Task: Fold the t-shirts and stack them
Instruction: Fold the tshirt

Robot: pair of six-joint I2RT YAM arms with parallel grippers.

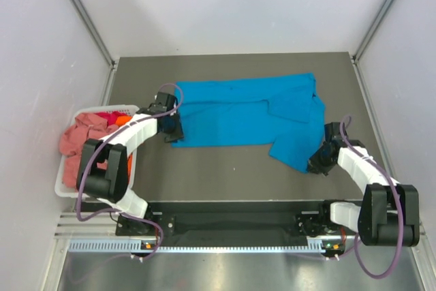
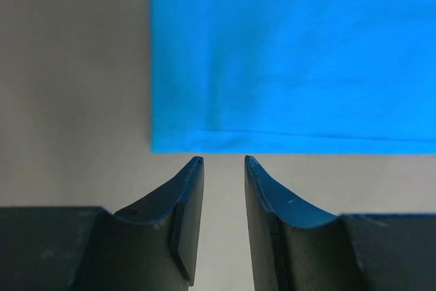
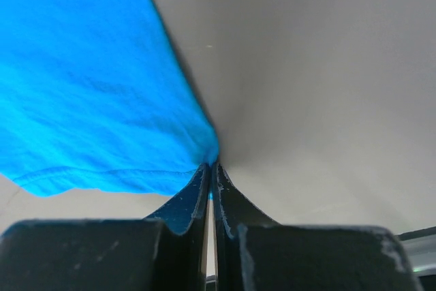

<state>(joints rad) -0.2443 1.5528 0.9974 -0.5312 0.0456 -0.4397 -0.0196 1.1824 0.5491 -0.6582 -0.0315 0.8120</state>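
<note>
The dark table [image 1: 231,178] carries one blue t-shirt [image 1: 238,114], spread flat across its far half and lying sideways, with a sleeve and part of the body flopped toward the near right. It appears to be laid open like this so it can be folded. The other t-shirts [image 1: 76,138] (pink, orange and red, as far as the heap shows) sit bunched in the white basket [image 1: 66,192] at the left edge, likely waiting their turn.

The left arm [image 1: 133,134] reaches forward from its base and bends right, bringing the left gripper [image 1: 170,127] low at the shirt's left edge. The right arm [image 1: 357,161] is tucked in tight, its elbow out to the right, with the right gripper [image 1: 317,163] down at the cloth's near-right tip.

In the wrist views, the left gripper [image 2: 223,161] stands released, fingers parted just short of the hem and not touching it. The right gripper [image 3: 212,167] is clenched, pinching the very corner of the blue cloth between its tips, probably ready to lift that corner over for a fold.
</note>
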